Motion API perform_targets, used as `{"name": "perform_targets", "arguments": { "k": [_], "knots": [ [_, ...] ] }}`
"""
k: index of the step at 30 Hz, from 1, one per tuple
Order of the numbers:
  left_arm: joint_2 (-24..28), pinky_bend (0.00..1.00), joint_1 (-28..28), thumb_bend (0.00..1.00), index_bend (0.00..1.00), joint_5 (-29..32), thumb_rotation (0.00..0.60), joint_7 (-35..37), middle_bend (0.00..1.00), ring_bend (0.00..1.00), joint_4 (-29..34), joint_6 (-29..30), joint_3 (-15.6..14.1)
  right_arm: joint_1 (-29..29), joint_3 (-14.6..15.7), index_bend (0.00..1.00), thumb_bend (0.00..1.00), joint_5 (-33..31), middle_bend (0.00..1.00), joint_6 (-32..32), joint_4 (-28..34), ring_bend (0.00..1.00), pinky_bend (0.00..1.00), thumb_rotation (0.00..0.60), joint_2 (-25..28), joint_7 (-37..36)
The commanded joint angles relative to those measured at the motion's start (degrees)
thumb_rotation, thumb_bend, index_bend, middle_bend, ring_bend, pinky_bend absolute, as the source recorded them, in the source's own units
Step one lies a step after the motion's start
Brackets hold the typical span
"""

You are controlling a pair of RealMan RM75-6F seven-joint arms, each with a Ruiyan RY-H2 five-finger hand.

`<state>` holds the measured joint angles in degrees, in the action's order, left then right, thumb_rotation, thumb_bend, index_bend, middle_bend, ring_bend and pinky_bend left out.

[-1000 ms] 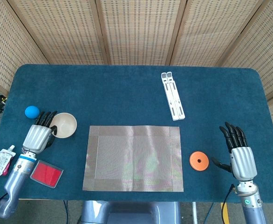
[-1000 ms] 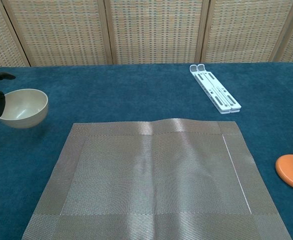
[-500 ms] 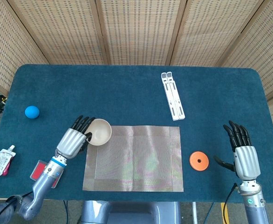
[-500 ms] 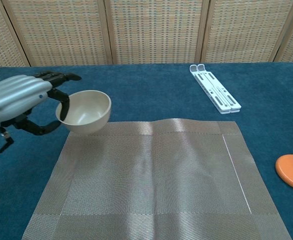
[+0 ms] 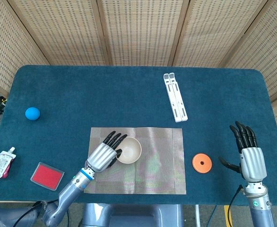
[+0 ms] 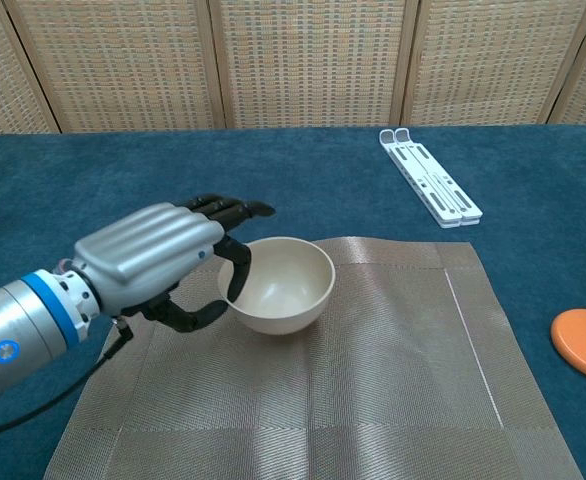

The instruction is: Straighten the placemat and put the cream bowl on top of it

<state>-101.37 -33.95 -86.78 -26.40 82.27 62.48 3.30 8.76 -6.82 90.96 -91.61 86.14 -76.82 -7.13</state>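
Overhead, blue felt table (image 5: 129, 94), woven placemat (image 5: 162, 161), rattan screen panels (image 5: 138, 28) behind.

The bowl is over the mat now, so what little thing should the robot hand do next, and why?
Probably lower the bowl gently onto the mat and let go. The left hand holds it by the rim above the mat's left half, and the mat looks flat and square on the table. I cannot tell whether the bowl already touches the mat. The right hand waits open, off to the side.

Cream bowl (image 5: 129, 150) upright over flat woven grey placemat (image 5: 162, 161), left-centre.
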Motion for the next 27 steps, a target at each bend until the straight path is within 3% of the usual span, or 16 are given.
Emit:
{"name": "perform_targets", "arguments": {
  "k": [1,7,9,13,16,27],
  "knots": [
    [-1.3,0.00,-0.4,0.53,0.64,0.6,0.600,-0.6,0.00,0.00,-0.3,-0.7,-0.2,0.0,0.0,0.11,0.26,0.0,0.00,0.0,0.0,0.00,0.00,0.600,0.0,0.0],
    [-2.9,0.00,-0.4,0.50,0.56,0.5,0.600,-1.6,0.00,0.00,-0.4,-0.6,-1.0,-0.1,0.0,0.11,0.26,0.0,0.00,-0.1,0.0,0.00,0.00,0.600,0.1,-0.2],
    [-2.4,0.00,-0.3,0.44,0.49,0.6,0.600,-2.0,0.00,0.00,-0.1,-0.5,-1.2,-0.1,0.0,0.11,0.26,0.0,0.00,-0.2,0.1,0.00,0.00,0.600,0.2,-0.3],
    [-0.5,0.00,0.6,0.22,0.26,0.7,0.600,-2.3,0.00,0.00,1.4,1.2,-1.2,-0.2,0.0,0.11,0.26,0.1,0.00,-0.4,0.1,0.00,0.00,0.600,0.2,-0.2],
    [1.4,0.00,1.5,0.15,0.14,1.4,0.600,-1.9,0.00,0.00,3.1,2.2,-1.0,-0.2,0.1,0.11,0.26,0.2,0.00,-0.3,0.0,0.00,0.00,0.600,0.1,0.0],
    [14.4,0.00,9.8,0.14,0.07,1.4,0.600,0.5,0.00,0.00,9.4,14.5,-2.0,0.1,0.7,0.11,0.24,-1.8,0.00,2.8,0.7,0.00,0.00,0.600,0.5,3.5]
  ]
}}
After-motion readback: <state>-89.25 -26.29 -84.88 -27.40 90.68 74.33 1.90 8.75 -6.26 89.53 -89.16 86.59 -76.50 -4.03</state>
